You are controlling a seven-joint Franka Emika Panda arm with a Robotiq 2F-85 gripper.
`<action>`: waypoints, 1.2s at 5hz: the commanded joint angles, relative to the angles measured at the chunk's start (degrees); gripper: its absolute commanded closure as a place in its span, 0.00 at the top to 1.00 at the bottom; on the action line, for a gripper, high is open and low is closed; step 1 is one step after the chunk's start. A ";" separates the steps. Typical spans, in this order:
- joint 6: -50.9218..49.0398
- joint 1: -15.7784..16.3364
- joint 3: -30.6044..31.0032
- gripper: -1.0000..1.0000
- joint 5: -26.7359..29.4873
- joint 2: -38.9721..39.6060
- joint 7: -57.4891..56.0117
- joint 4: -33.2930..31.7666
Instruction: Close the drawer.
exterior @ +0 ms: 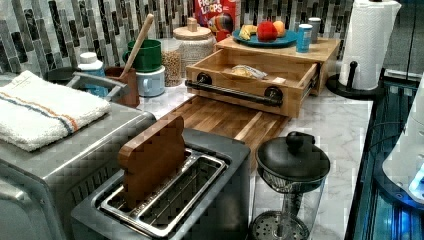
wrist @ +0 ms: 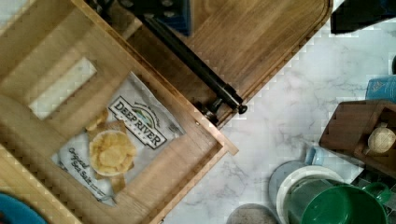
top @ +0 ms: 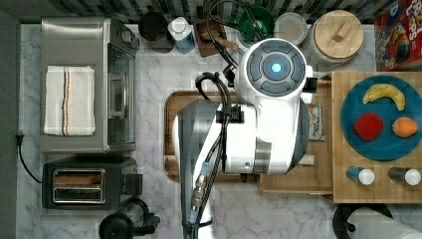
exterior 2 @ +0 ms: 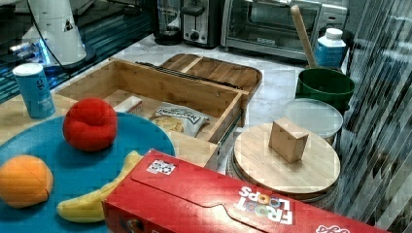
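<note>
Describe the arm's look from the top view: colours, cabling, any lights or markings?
The arm has glossy white rounded shells with grey sections at the joints. Its topmost joint cap is a grey disc split into segments, with a glowing blue light at its centre. Black cables loop along its side, held by a black clip, and end in a metal connector lower down.

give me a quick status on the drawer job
Fingers: cannot tell. Drawer pulled open, chip bag inside, black handle free. Wooden tray lies below the front, not blocking.
</note>
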 commanded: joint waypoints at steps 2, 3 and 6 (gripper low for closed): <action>4.17 5.15 3.87 1.00 5.12 -6.40 -18.26 -13.52; 8.84 5.62 5.29 1.00 5.01 -8.10 -20.24 -19.31; 24.82 7.37 7.32 0.00 1.92 -7.37 -21.40 -32.04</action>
